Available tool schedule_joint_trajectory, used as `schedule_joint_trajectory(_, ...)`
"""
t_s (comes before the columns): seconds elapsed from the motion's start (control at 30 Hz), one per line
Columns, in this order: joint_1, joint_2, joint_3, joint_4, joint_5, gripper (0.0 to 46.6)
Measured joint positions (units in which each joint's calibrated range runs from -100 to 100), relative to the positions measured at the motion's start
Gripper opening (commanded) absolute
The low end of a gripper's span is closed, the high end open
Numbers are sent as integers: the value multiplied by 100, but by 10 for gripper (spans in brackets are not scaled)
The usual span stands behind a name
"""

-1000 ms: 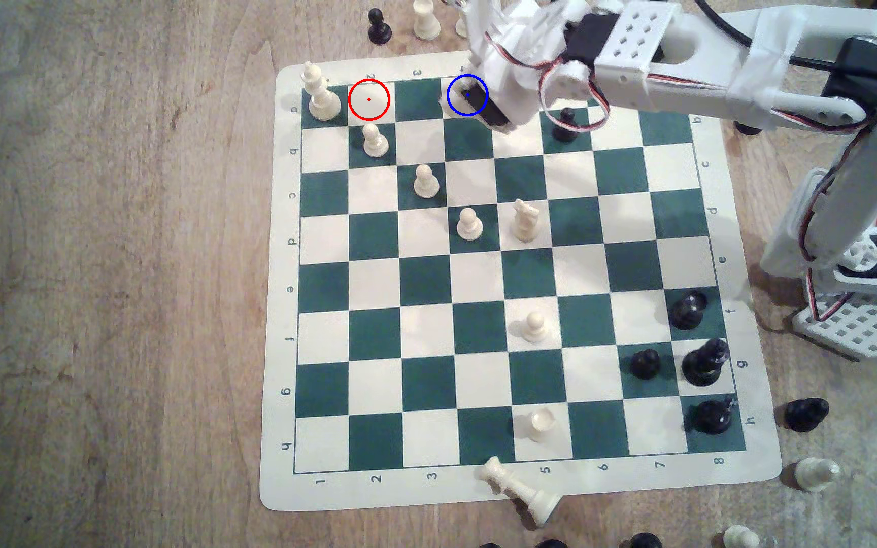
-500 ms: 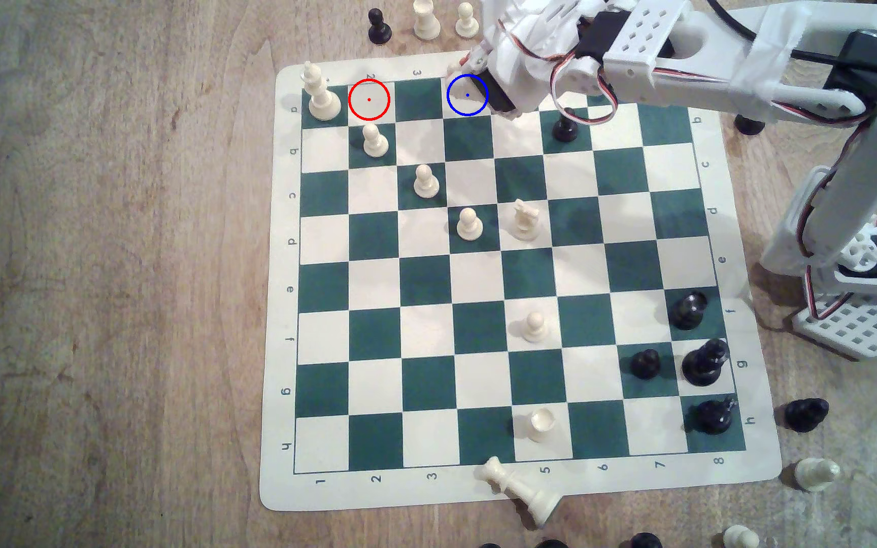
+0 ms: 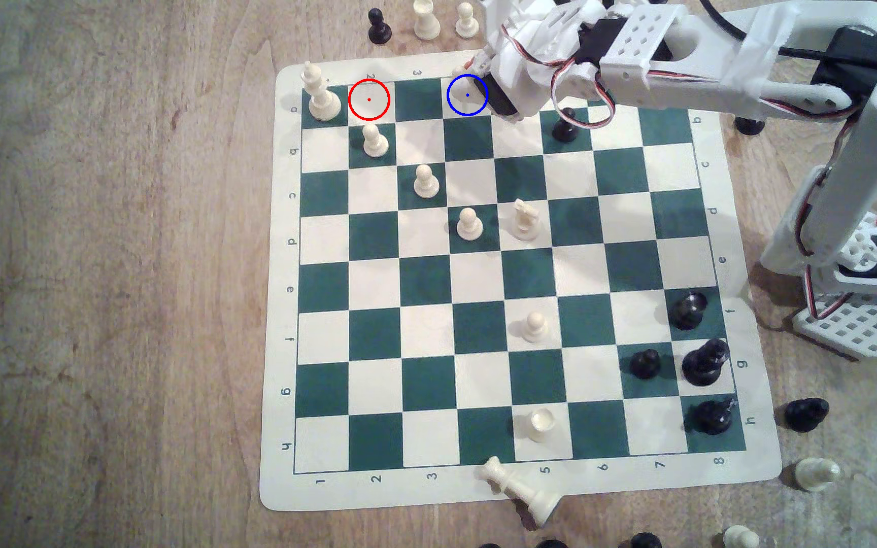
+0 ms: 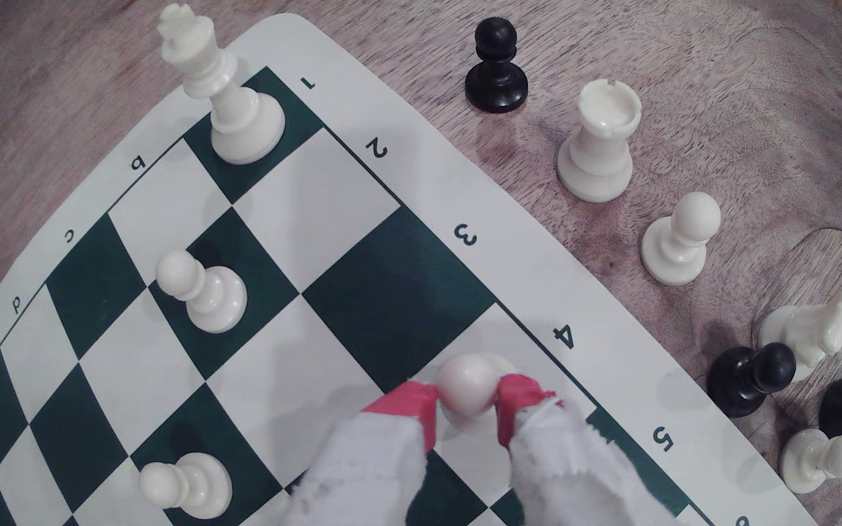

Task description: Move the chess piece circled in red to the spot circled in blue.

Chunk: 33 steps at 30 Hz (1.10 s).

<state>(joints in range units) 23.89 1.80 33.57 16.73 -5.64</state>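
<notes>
The gripper (image 4: 467,404) has its red-tipped fingers (image 4: 411,402) pinched on the ball head of the cream pawn (image 4: 464,387), one on each side. The pawn is over the cream square by the number 4 at the edge of the board (image 4: 120,323); whether its base touches the square, I cannot tell. In the exterior view the blue ring (image 3: 467,95) marks that same square, with the gripper (image 3: 470,66) at its far edge. The red ring (image 3: 369,99) sits two squares towards the exterior view's left, beside the cream king (image 3: 320,95).
</notes>
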Motion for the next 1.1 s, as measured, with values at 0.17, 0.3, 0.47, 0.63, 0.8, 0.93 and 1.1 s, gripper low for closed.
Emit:
schedule_joint_trajectory(0.17,7,151,99,-191,0,43)
schedule_joint_trajectory(0.3,7,276,99,-287,0,43)
schedule_joint_trajectory(0.47,15,461,99,-470,0,43)
schedule_joint_trajectory(0.63,15,469,99,-486,0,65)
schedule_joint_trajectory(0.8,22,478,99,-446,0,154)
schedule_joint_trajectory(0.93,29,478,99,-382,-20,180)
schedule_joint_trajectory(1.1,29,469,99,-215,-34,190)
